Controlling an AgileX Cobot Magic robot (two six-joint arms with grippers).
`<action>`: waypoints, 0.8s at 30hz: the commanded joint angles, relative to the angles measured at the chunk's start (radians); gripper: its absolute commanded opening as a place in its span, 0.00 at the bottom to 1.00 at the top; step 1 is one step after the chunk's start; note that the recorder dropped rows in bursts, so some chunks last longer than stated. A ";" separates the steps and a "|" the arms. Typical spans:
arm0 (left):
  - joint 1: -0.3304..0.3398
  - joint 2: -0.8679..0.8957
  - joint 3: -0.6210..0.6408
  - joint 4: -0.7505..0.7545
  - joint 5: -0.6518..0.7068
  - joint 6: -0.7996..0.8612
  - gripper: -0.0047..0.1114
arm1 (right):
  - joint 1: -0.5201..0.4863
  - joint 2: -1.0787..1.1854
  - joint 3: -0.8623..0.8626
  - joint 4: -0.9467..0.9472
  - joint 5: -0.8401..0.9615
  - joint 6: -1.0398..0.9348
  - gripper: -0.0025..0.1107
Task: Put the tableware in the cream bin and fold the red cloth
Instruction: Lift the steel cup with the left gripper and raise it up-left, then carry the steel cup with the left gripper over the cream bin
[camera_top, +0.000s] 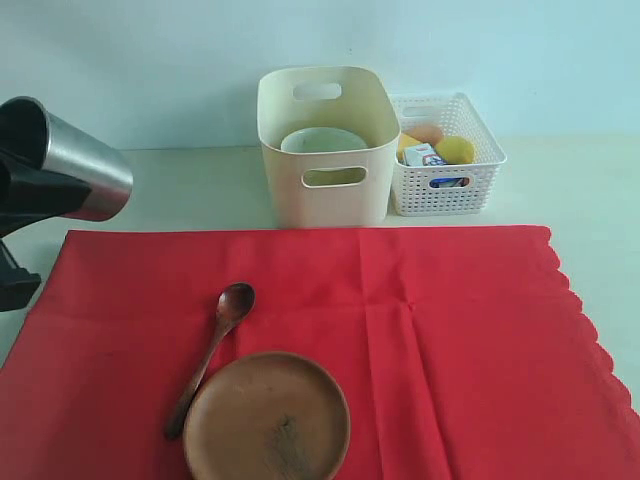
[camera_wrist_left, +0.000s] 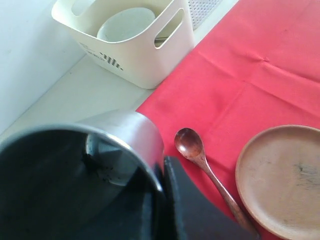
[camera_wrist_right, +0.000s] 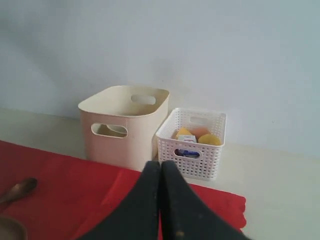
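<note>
One steel cup (camera_top: 85, 170), stiff, probably light and slick, is clamped by its wall in the left gripper (camera_top: 30, 192) above the tabletop's (camera_top: 185, 190) left edge; right gripper (camera_wrist_right: 160, 200) pinched together, empty.

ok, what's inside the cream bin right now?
The pale bowl shows inside the cream bin, mouth up, low down, and a bit of something thin and greyish shows through the handle hole. The bin floor under the bowl and behind the near wall is covered, so anything small there cannot be seen.
</note>
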 joint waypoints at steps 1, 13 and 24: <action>-0.003 -0.008 0.018 -0.008 -0.011 -0.006 0.04 | 0.000 -0.005 0.010 -0.011 0.019 -0.040 0.02; -0.003 -0.008 0.018 -0.008 -0.031 -0.006 0.04 | 0.000 -0.005 0.010 0.000 0.019 -0.026 0.02; -0.003 -0.008 0.018 -0.008 -0.040 -0.006 0.04 | -0.062 -0.005 0.010 0.000 0.019 -0.027 0.02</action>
